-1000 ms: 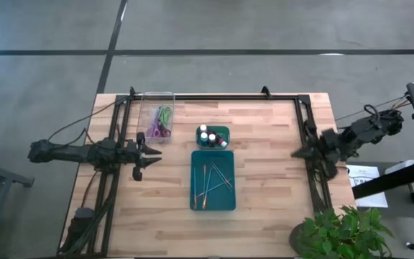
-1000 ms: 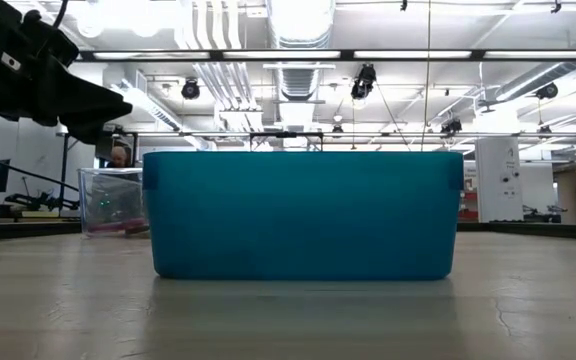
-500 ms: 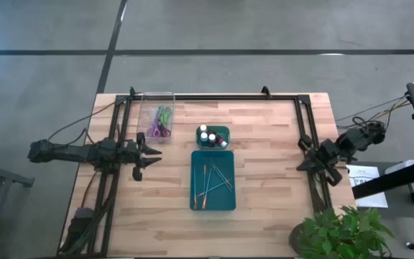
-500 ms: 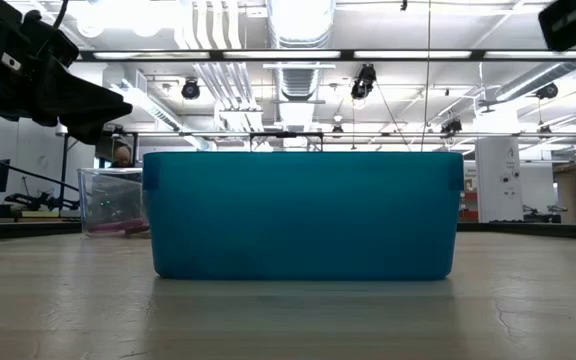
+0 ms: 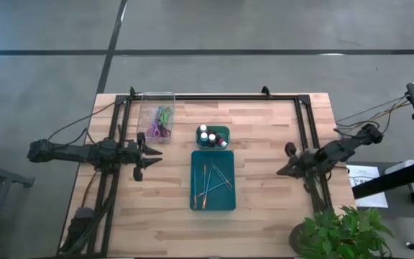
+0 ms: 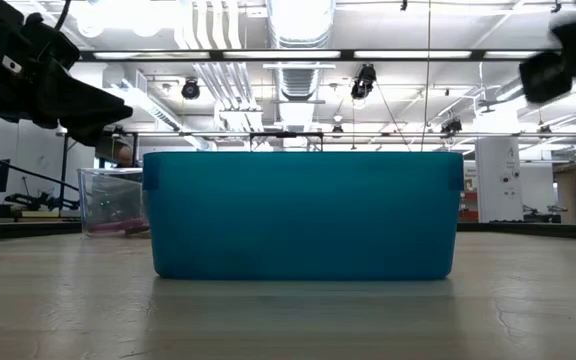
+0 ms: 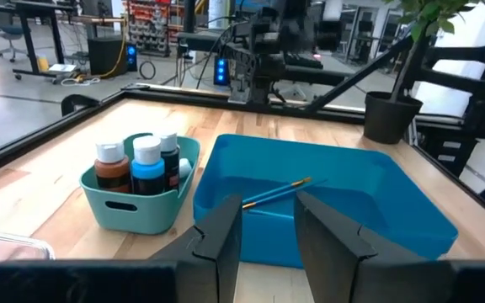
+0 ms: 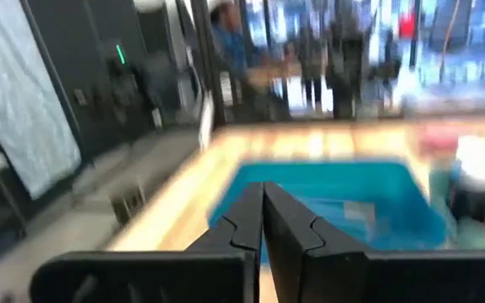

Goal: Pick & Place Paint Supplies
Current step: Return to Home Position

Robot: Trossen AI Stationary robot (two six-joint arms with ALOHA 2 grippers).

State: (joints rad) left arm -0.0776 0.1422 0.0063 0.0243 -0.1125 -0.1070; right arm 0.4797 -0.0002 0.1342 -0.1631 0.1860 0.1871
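Note:
Several thin brushes [image 5: 214, 180] lie in the teal-blue tray [image 5: 225, 201] at the table's middle. Small paint bottles [image 5: 208, 136] stand upright in a little teal tub [image 7: 133, 210] just beyond it. Scissors with green and purple handles [image 5: 162, 122] lie in the clear plastic box [image 5: 148, 108] at the far left. My left gripper [image 7: 268, 220] is open and holds nothing; it hovers left of the tray, pointing level at it. My right gripper [image 5: 282, 171] is shut and holds nothing, right of the tray and pointing at it [image 8: 263, 189].
A dark metal frame [image 5: 214, 96] runs along the table's far, left and right sides. A potted plant [image 5: 340, 234] stands at the near right corner. Bare wood lies between each gripper and the tray. In the low view the tray's wall [image 6: 303, 215] hides what is behind it.
My right arm has folded down at the table's right side. Its shut gripper has sunk toward the table and come a little toward the tray. In the low view it has dropped into sight at the upper right. Nothing on the table has moved.

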